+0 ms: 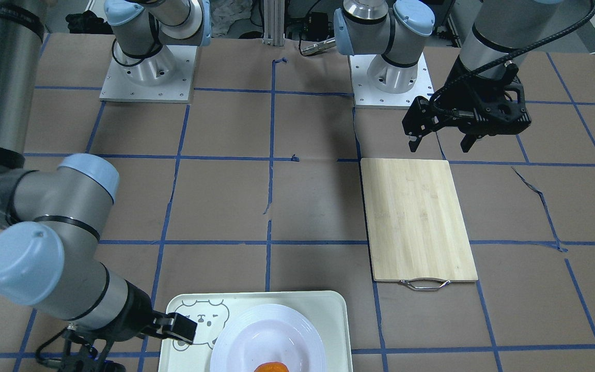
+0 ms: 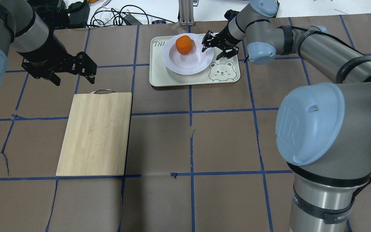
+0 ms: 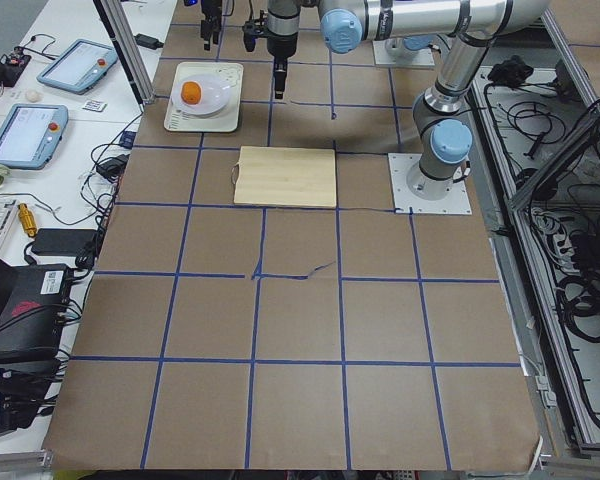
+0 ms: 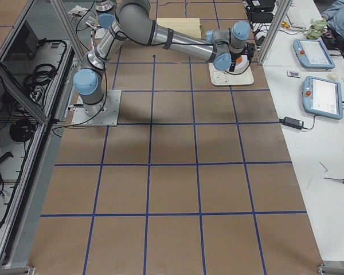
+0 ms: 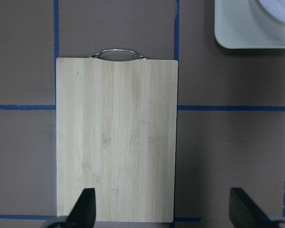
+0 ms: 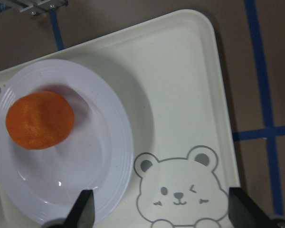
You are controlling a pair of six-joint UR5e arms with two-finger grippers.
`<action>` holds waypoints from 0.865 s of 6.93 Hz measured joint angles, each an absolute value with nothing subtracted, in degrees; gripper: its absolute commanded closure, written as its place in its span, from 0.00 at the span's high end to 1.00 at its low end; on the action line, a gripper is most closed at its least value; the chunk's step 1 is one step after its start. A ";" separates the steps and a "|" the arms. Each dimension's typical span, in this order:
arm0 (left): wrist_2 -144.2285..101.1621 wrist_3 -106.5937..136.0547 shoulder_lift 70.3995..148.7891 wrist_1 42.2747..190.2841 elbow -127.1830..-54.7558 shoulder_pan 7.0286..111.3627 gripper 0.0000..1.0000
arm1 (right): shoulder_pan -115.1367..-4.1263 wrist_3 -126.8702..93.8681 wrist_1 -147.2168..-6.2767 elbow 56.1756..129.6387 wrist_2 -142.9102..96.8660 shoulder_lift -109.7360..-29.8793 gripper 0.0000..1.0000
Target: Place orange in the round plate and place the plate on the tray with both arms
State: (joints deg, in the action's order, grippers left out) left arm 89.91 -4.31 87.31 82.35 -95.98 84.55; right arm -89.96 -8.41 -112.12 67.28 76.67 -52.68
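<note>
On the tray (image 2: 172, 80) the plate (image 2: 190, 66) sits flat, toward the end away from the bear drawing (image 2: 220, 72). The orange (image 2: 184, 44) rests in the plate's shallow well. My right gripper (image 2: 210, 54) hangs over the tray's bear end, just beside the plate's rim. Its jaws are spread wide with nothing between them, and it does not touch the rim. My left gripper (image 2: 74, 81) is well apart from the tray, raised over the table (image 2: 224, 138) by the cutting board (image 2: 97, 132). Its jaws are likewise wide and empty.

My right wrist camera gives me the whole orange and the winking bear in full. My two fingertips (image 6: 83, 206) show at its lower edge, one before the plate's rim and the other out past the tray's edge. The front-facing view cuts the tray off at its border, so only a sliver of orange shows there, and just one finger of my right gripper. The overhead view shows the handwritten letters (image 2: 158, 43) on the tray corner opposite the bear. My left wrist camera catches one corner of the tray and a bit of plate rim. The rest of that view is the board, its metal handle (image 5: 118, 53) on the end toward the tray. In the right-side view my right arm (image 4: 178, 40) covers much of the tray.
</note>
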 measured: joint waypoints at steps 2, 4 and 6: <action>89.83 -4.37 87.28 82.29 -95.89 84.55 1.00 | -90.04 -1.61 -97.18 66.21 84.48 -62.66 1.00; 89.75 -4.53 87.27 82.32 -95.88 84.55 1.00 | -90.47 1.02 -88.51 71.77 86.95 -75.49 1.00; 89.74 -6.91 87.23 82.41 -95.95 84.55 1.00 | -90.25 2.61 -87.91 78.17 87.45 -81.10 1.00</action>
State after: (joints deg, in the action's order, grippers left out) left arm 89.74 -6.91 87.23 82.41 -95.95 84.55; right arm -90.25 2.61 -87.91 78.17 87.45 -81.10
